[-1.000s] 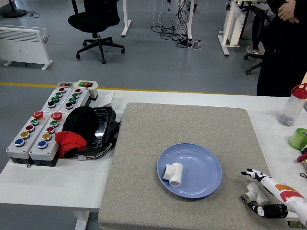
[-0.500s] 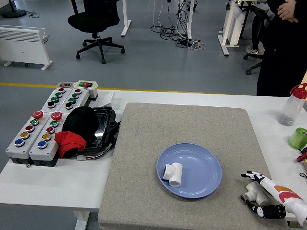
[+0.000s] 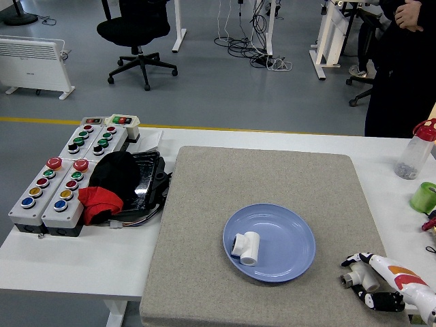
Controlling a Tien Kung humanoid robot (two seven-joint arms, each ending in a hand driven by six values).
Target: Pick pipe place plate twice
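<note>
Head view, the only one. A round blue plate (image 3: 269, 242) sits right of centre on a grey felt mat (image 3: 262, 187) that covers most of the white table (image 3: 82, 252). 1 white plastic T-shaped pipe fitting (image 3: 246, 247) already lies on the plate's left half. Judging by the task, that is 1 of 2 placements done.

The 2nd pipe fitting (image 3: 360, 277), pale grey-white, lies at the mat's near right corner, clear of the plate and to its right. It looks parked there within easy reach of the right arm.

The right hand (image 3: 375, 281) comes in from the lower right corner, white with red and orange patches and black fingertips. Its fingers (image 3: 356, 259) arch over the far side of the fitting, while the dark thumb part sits on the near side, so the hand brackets the piece. It appears to be closing, but whether the grip is firm I cannot tell; the fitting rests on the mat, not lifted. The wrist is low, almost level with the table.

The left arm is not visible.

Off to the left: 4 grey button boxes (image 3: 51, 191) with coloured push buttons, and a black and red cloth bundle (image 3: 109, 187). A clear bottle with a red cap (image 3: 417, 150) stands at the far right. A person in dark clothing (image 3: 402, 61) stands back at top right, hands away from the table.
</note>
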